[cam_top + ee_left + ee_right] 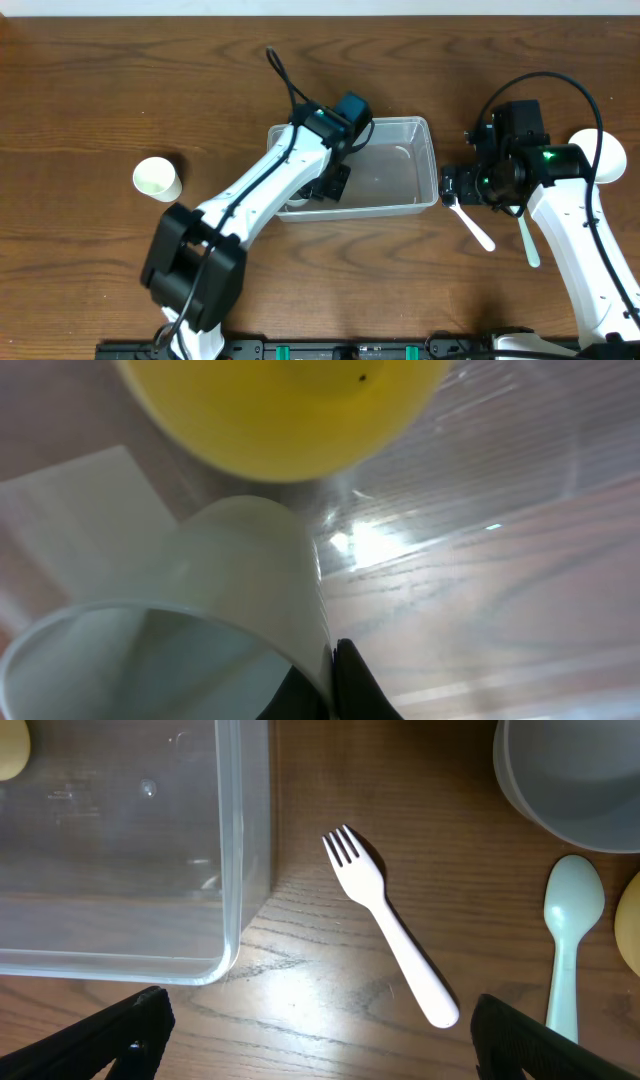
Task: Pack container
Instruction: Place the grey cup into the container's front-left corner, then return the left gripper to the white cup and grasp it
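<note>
The clear plastic container (412, 133) stands at the table's middle. My left gripper (330, 186) is inside its left end, shut on the rim of a white cup (200, 590), which lies tilted with its mouth toward the camera. One finger is inside the cup and one outside (335, 685). A yellow round object (290, 410) sits just beyond the cup. My right gripper (455, 190) hovers open and empty (320, 1045) over bare wood by the container's right end (240, 870). A white fork (390, 930) lies just ahead of it.
A second white cup (157, 179) stands at the far left. A pale green spoon (570, 940) and a white bowl (570, 780) are right of the fork. A yellow object (632, 920) shows at the right wrist view's right edge.
</note>
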Action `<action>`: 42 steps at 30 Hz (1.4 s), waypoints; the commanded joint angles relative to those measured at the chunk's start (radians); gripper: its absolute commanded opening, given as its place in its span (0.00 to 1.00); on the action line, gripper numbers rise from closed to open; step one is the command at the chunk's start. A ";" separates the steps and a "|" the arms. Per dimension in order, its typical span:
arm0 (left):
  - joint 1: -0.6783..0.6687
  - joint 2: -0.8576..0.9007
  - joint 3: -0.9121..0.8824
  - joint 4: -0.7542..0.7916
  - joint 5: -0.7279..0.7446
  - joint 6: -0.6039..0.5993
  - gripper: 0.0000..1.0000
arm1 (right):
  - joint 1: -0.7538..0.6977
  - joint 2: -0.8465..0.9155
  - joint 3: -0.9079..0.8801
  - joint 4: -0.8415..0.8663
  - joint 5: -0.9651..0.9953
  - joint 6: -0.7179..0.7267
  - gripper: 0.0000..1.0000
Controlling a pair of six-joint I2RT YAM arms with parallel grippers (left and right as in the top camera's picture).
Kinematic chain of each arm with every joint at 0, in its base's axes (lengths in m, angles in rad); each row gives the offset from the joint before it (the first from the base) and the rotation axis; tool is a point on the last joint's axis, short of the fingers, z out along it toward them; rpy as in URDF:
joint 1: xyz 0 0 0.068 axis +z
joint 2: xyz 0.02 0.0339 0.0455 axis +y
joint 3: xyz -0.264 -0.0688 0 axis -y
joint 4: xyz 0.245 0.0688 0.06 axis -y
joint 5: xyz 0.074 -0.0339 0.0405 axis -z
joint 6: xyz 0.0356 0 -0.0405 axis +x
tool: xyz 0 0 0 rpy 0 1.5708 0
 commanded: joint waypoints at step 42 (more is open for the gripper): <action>0.433 -0.529 0.060 -0.092 -0.169 0.009 0.75 | -0.011 -0.001 0.005 -0.002 -0.006 -0.010 0.96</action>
